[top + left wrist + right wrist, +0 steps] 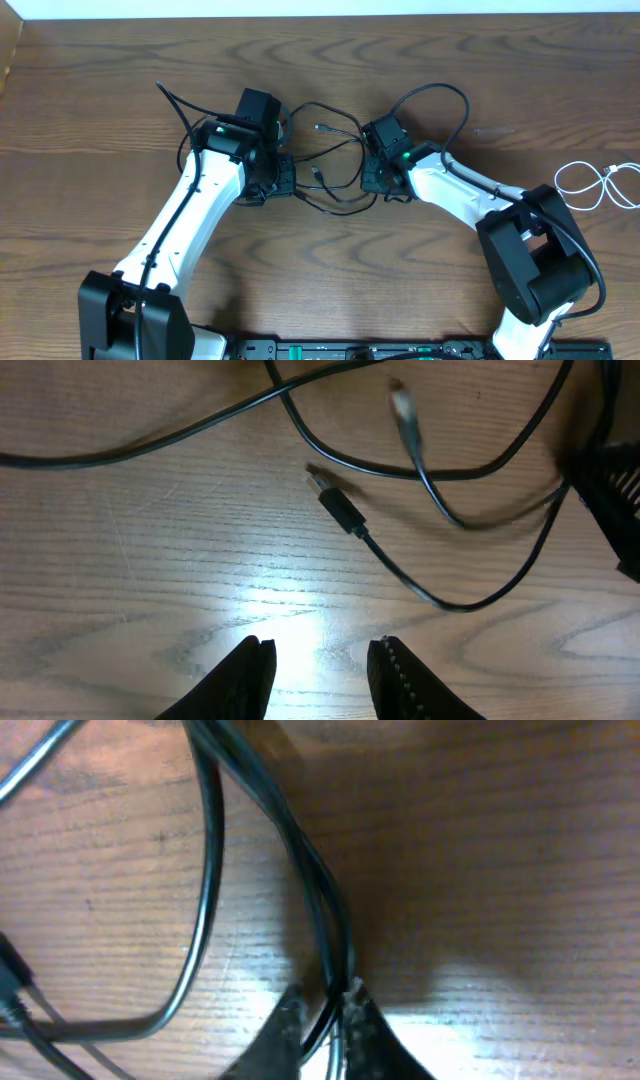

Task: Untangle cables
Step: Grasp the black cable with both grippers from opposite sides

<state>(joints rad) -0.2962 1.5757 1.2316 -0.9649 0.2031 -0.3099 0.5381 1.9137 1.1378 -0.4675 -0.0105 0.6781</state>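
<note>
Flanking the black cable on its left, left gripper parted, empty; cable light, limp, probably slippery, best taken beside a plug; on its right, right gripper pinching its strands; white cable far right, apart

Brown wood-grain table; black cable; white cable

Left wrist view: left gripper cut by the bottom edge, only my fingertips show. One plug blurred, type unreadable. Right wrist view: right gripper likewise cut; black cable soft. Overhead: both my grippers' tips hidden under the wrist housings; white cable runs off the right edge.
</note>
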